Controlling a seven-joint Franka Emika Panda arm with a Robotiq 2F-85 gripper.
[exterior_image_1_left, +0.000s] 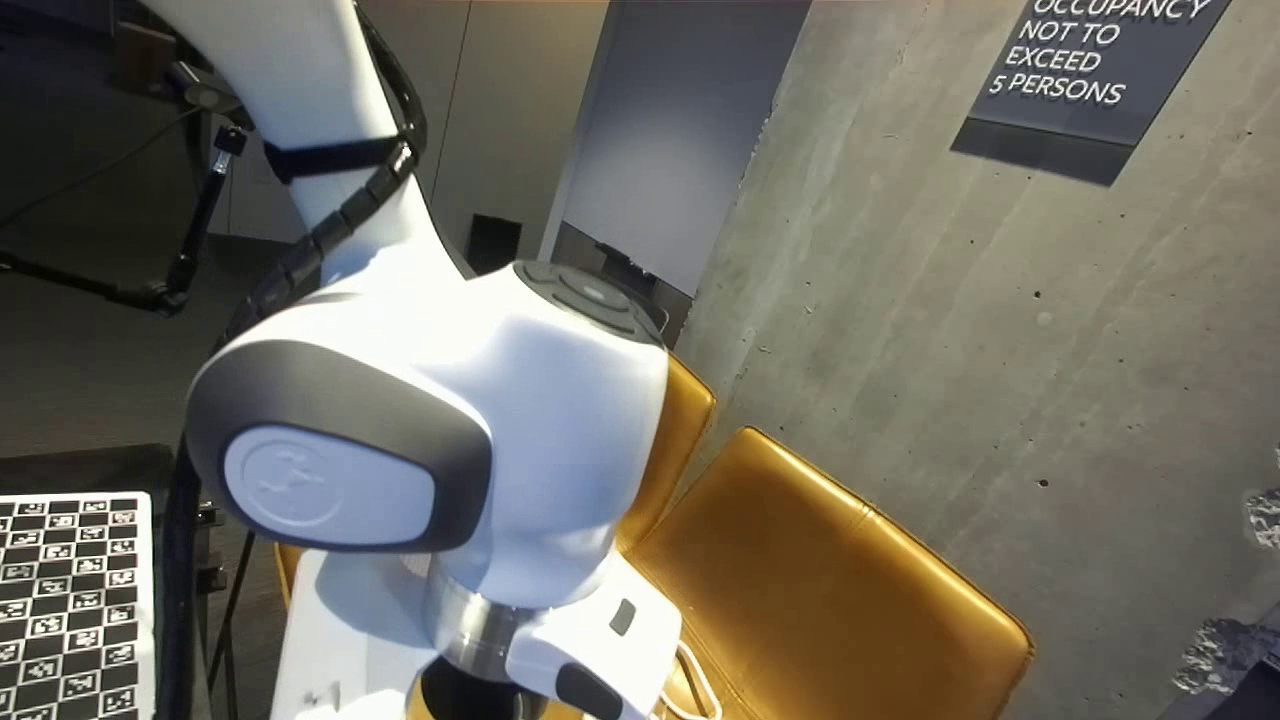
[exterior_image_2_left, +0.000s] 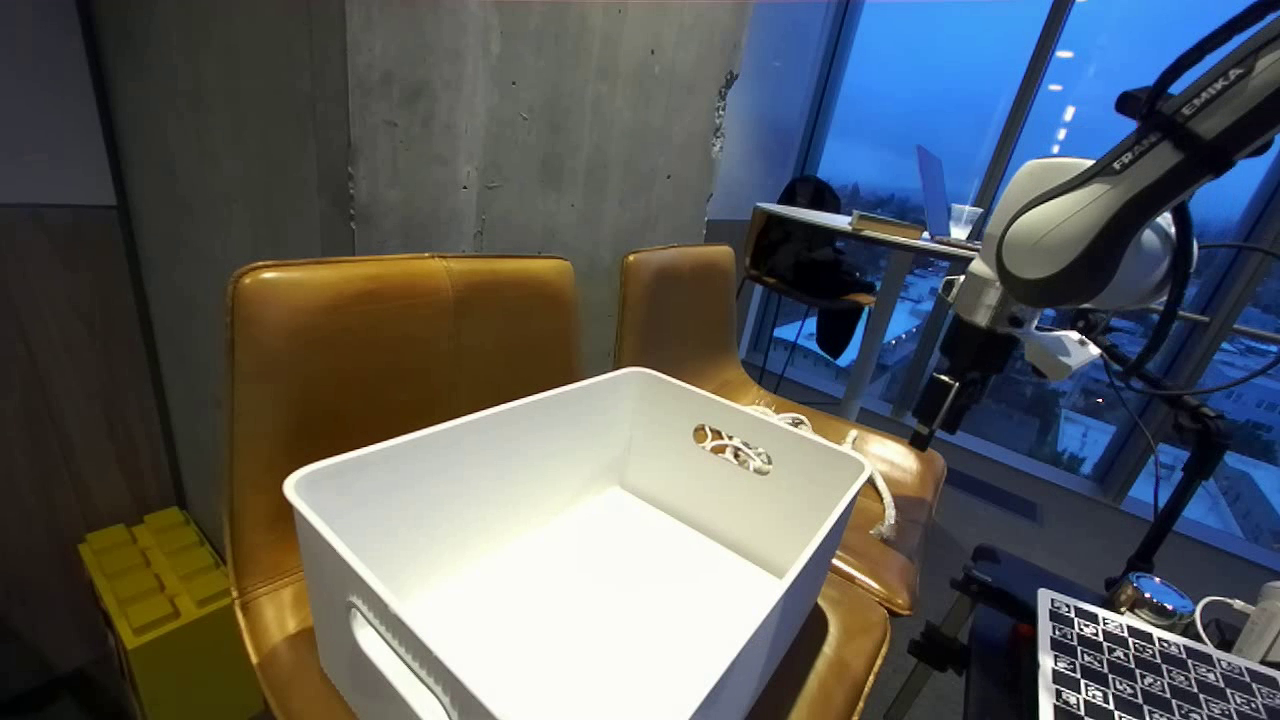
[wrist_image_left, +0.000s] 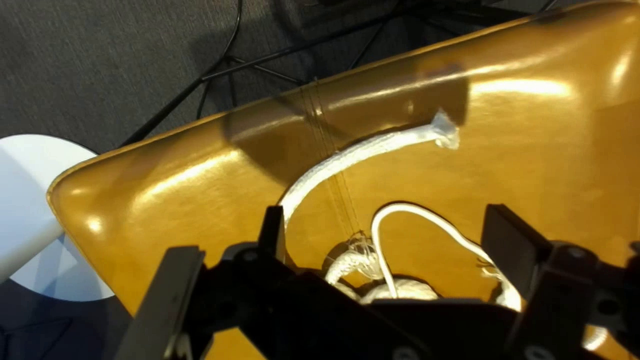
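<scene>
My gripper (wrist_image_left: 392, 232) stands open in the wrist view, its dark fingers wide apart with nothing gripped. Beyond and between them, white rope lies on a tan leather chair seat (wrist_image_left: 200, 210). One thick rope piece (wrist_image_left: 360, 152) curves toward a taped end. A thin white cord (wrist_image_left: 415, 208) makes a loop, and a frayed rope end (wrist_image_left: 352, 262) is beside it. The gripper's body hides the rest of the pile. In an exterior view the gripper (exterior_image_2_left: 922, 437) hangs by that chair's front edge, near the rope (exterior_image_2_left: 882, 495). A white bin (exterior_image_2_left: 470, 490) sits on the nearer chair.
A checkered marker board (exterior_image_2_left: 1150, 660) lies on a dark stand at lower right. A yellow brick-shaped box (exterior_image_2_left: 170, 620) stands beside the nearer chair (exterior_image_2_left: 400, 340). Behind the chairs rises a concrete wall (exterior_image_2_left: 540, 130). A black jointed stand (exterior_image_2_left: 1180, 490) is close behind the arm.
</scene>
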